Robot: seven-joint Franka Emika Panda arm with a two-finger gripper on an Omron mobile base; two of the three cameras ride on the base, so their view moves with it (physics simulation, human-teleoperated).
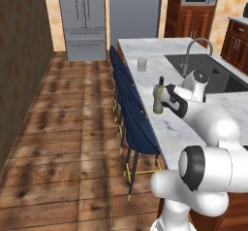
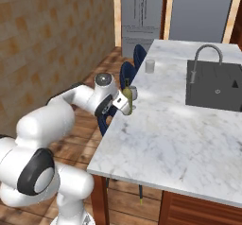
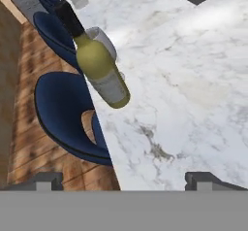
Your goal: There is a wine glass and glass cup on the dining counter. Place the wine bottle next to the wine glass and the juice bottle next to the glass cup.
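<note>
The olive-green wine bottle (image 3: 99,67) stands upright on the dining counter (image 3: 193,79), close to its stool-side edge. Just behind it, almost touching, is the stemmed wine glass (image 3: 102,37). My gripper (image 3: 123,179) is open and empty, with both fingertips a short way back from the bottle. From the right base view, the bottle (image 2: 126,95) and wine glass (image 2: 134,93) stand side by side at my gripper (image 2: 124,108). The glass cup (image 2: 150,66) stands farther along the same edge. In the left base view, my gripper (image 1: 163,103) is beside the bottle (image 1: 158,96). The juice bottle is out of view.
Blue stools (image 1: 138,123) line the counter's edge below the bottle. A dark sink (image 2: 215,84) with a curved tap (image 2: 205,58) is set into the counter on the far side. A fridge (image 1: 82,19) stands at the end of the wooden floor.
</note>
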